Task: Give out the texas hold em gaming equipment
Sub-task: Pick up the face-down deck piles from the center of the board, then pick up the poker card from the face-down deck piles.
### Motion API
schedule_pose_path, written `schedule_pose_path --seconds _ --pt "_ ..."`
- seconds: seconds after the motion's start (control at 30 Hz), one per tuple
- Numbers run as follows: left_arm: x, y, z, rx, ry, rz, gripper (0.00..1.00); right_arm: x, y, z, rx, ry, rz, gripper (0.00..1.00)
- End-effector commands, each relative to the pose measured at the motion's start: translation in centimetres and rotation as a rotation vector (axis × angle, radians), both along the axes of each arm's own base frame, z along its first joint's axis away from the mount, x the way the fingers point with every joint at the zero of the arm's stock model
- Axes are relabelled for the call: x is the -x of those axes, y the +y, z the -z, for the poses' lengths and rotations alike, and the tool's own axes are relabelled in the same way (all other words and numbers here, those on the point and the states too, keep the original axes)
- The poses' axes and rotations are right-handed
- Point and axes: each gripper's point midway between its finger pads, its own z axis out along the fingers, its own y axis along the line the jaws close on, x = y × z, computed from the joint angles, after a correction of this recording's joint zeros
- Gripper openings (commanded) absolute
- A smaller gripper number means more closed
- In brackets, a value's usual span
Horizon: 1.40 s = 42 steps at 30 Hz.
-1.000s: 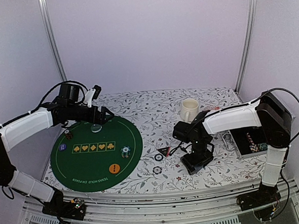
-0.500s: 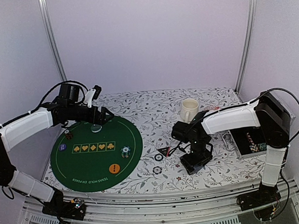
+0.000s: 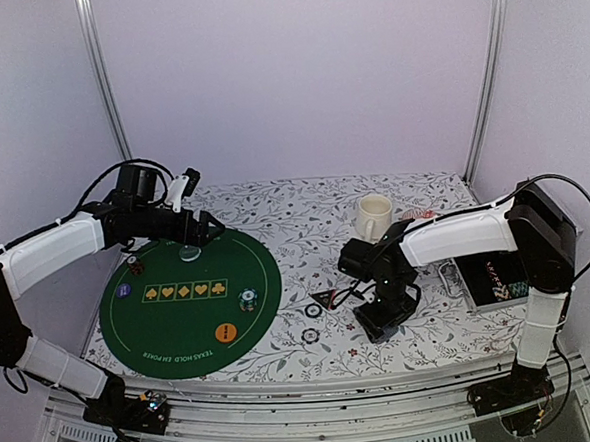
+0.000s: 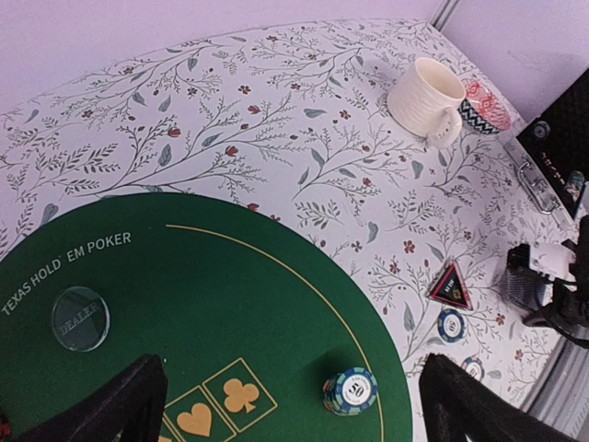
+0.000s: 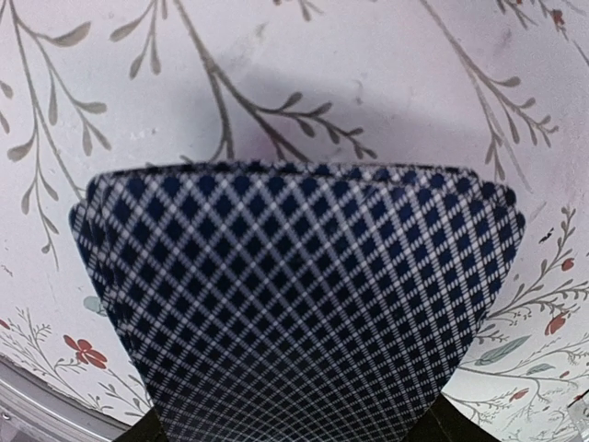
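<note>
The right gripper (image 3: 386, 314) has edged a touch toward the green mat (image 3: 166, 329) since a second ago, and the left arm has not budged; from above, the right gripper hangs low over the flowered cloth near the triangular marker (image 3: 326, 299) and a loose chip (image 3: 313, 310); the left gripper (image 3: 207, 229) hovers at the mat's far rim by the clear disc (image 3: 189, 254); a chip stack (image 3: 247, 300) and the orange button (image 3: 226, 332) sit on the felt. From the left wrist, those jaws stand wide apart and empty, with the disc on the felt below and the mug (image 4: 426, 100) well apart. From the right wrist, the playing cards (image 5: 294, 276) fill the frame, clamped across their width, their bowed front edge close over the cloth. That bow is the worry: squeeze harder and the deck may buckle and spill; ease off and cards could slide out; go lower and the edge may snag the cloth.
</note>
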Motion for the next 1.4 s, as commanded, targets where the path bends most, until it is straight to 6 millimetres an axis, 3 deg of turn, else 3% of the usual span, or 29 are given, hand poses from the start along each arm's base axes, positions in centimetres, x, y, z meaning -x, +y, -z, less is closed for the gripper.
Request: schedule_pose_path --seconds 0.0,0.17,0.4,0.53,0.67,0.87,1.0,1.2,1.37 --pt "0.2 -0.4 -0.3 -0.007 -0.002 0.014 0.98 -0.6 0.6 3.7 -0.014 -0.018 -0.023 0.59" --pt "0.3 -0.3 -0.4 -0.009 -0.006 0.010 0.98 -1.1 0.6 3.0 -0.014 -0.045 -0.039 0.50" --pt "0.4 -0.6 -0.3 -0.009 -0.002 0.015 0.98 -2.3 1.2 0.2 -0.033 -0.122 -0.084 0.47" --pt "0.9 -1.6 -0.3 0.012 0.012 0.037 0.98 -3.8 3.0 -2.7 -0.061 -0.215 -0.151 0.46" --pt "2.0 -3.9 -0.3 0.072 0.048 0.101 0.96 -4.8 5.3 -5.9 -0.101 -0.315 -0.261 0.46" --pt "3.7 -7.1 -0.4 0.238 0.122 0.196 0.95 -6.2 9.9 -11.1 -0.154 -0.494 -0.453 0.46" --pt "5.0 -9.4 -0.2 0.353 0.184 0.270 0.97 -6.7 13.0 -13.5 -0.199 -0.564 -0.546 0.45" --pt "6.6 -12.4 1.1 0.386 0.265 0.366 0.98 -7.2 16.0 -15.3 -0.218 -0.618 -0.626 0.46" --pt "7.1 -13.2 0.5 0.420 0.265 0.421 0.98 -7.2 17.0 -15.7 -0.222 -0.635 -0.657 0.46"
